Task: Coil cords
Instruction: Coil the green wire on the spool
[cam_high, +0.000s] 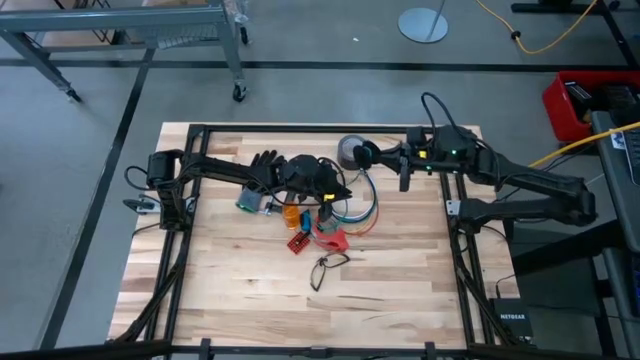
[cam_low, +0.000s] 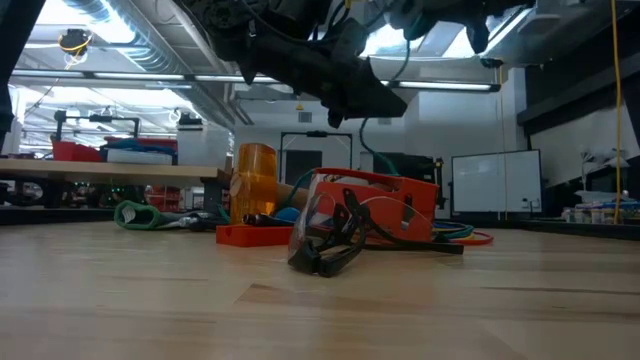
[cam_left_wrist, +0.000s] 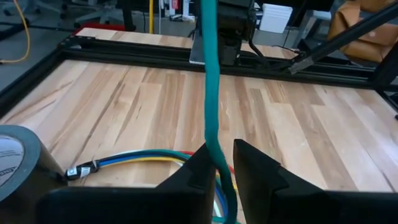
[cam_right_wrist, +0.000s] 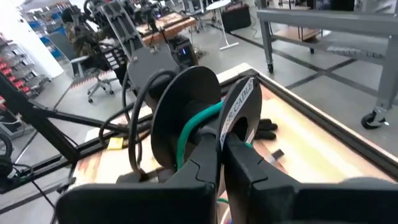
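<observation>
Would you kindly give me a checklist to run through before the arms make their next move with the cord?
1. Thin teal cord lies between the left gripper jaws: ok.
2. Left jaws clamped on the cord: not ok, a gap shows beside it.
3. Right gripper shut on the black plastic spool flange: ok.
4. Cord wound on the spool: ok.
5. Grey duct tape roll clear of the cord's path: cannot tell.

The cords (cam_high: 352, 205) lie between the tape roll (cam_high: 352, 152) and glasses (cam_high: 326, 268).
</observation>
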